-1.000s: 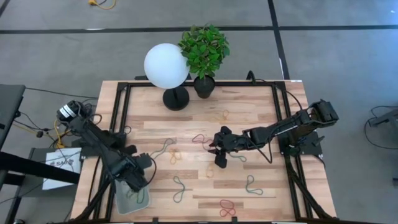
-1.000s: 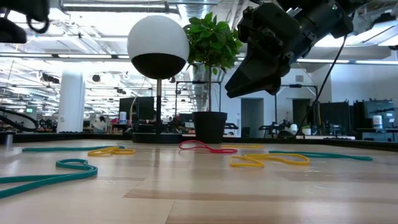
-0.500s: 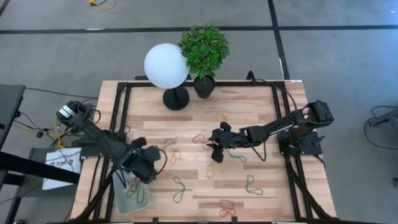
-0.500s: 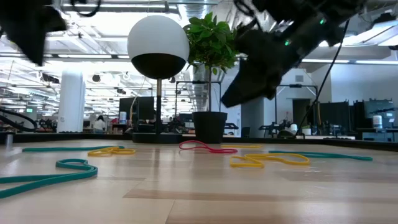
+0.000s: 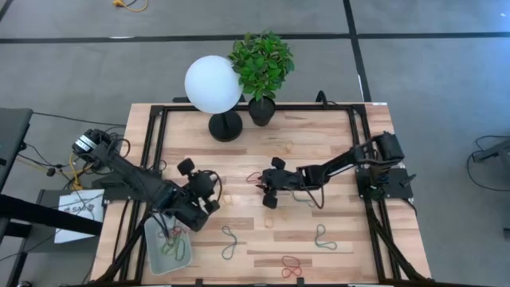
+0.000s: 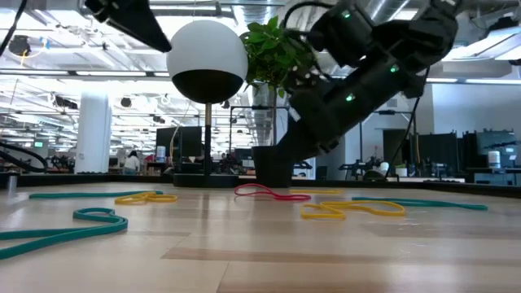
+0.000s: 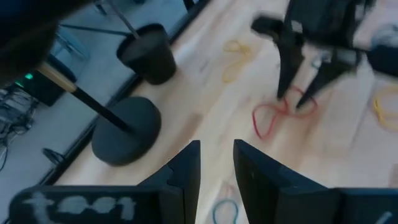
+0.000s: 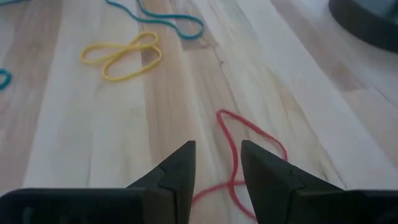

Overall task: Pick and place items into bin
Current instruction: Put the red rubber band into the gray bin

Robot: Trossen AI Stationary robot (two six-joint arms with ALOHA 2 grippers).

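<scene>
While the left gripper hung empty, slightly open, the right gripper straddled the red band, ready to pinch.

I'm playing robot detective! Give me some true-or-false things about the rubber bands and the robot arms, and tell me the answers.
1. The right gripper is open, above a red band on the table. True.
2. The bin is at the table's far edge, beside the plant. False: it is at the near left corner; the plant stands at the far edge.
3. The left gripper holds a yellow band. False: its fingers are open and hold nothing.
4. Some bands already lie in the bin. True.
5. A white globe lamp stands next to the plant. True.
</scene>
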